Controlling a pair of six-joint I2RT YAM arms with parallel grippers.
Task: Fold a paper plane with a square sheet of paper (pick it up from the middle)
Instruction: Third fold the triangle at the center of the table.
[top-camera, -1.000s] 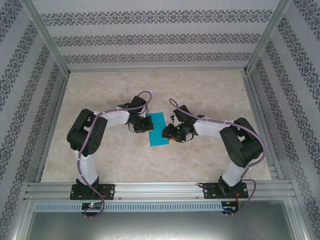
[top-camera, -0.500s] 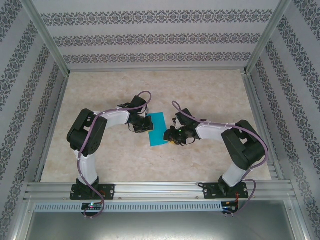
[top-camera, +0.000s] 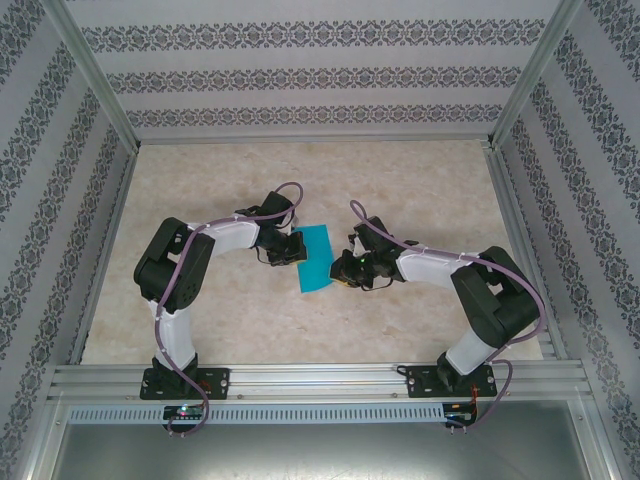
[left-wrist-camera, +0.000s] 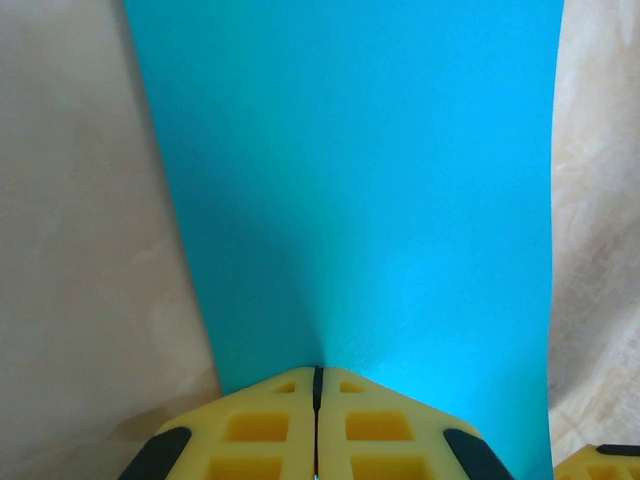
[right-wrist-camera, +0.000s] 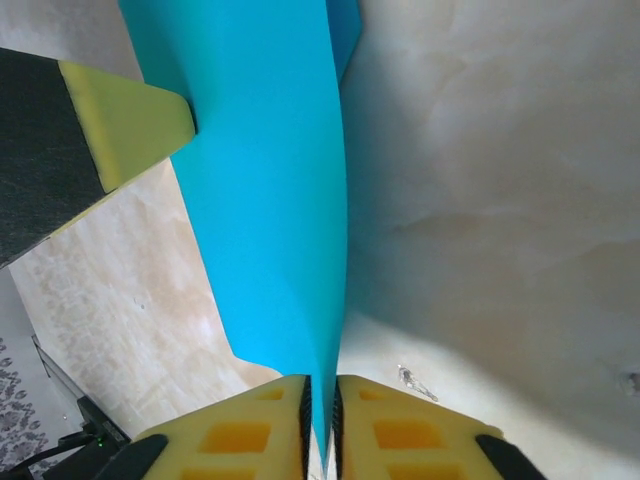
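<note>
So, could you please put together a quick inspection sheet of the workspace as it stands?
Surface: beige marbled table, flat.
Job's things: square sheet of paper, teal, curved between the two grippers; no plane shape yet.
Clutter: nothing seen.
Grippers: left gripper shut on one edge of the paper; right gripper closing on the opposite side of it.
Cables: purple cables looped along each arm, not touching the paper.
Surroundings: patterned walls and an aluminium frame around the table.
</note>
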